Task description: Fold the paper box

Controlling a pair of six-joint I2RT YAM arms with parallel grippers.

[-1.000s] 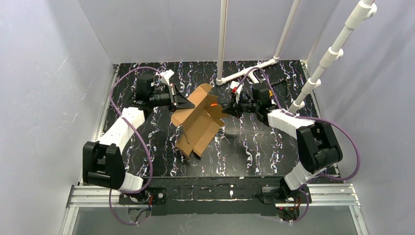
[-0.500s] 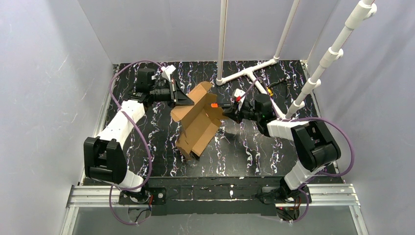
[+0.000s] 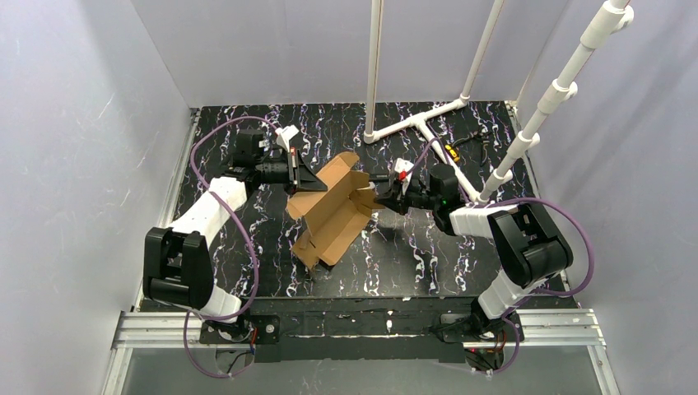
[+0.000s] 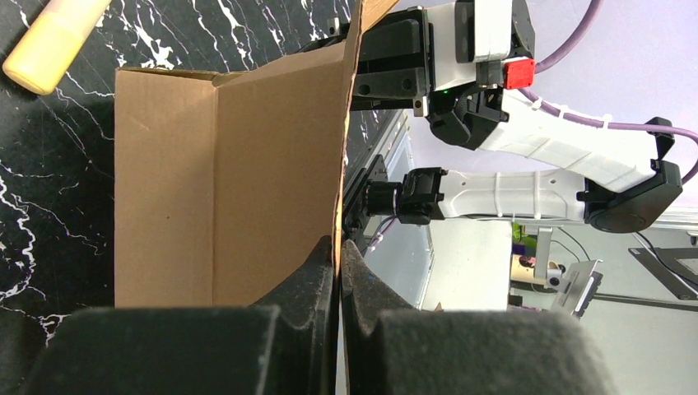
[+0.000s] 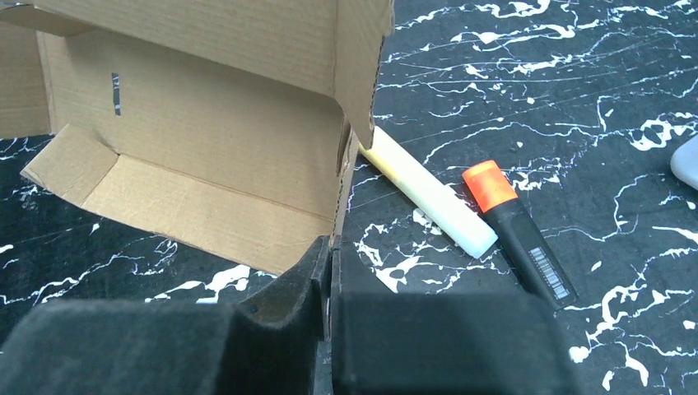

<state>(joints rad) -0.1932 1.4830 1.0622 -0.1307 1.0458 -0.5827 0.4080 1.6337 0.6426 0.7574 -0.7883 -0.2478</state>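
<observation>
With left tool and right tool each pinched shut on a wall of paper box, judged roughly halfway: walls raised, flaps and lid left to tuck.

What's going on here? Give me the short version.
Two robot arms are folding a paper box between them over the black marbled table. The left tool is shut on the edge of one raised panel, and the right tool pinches a panel edge on the opposite side. The box is only partly formed, with walls up and flaps loose. A yellow marker and an orange-capped marker lie beside it.
</observation>
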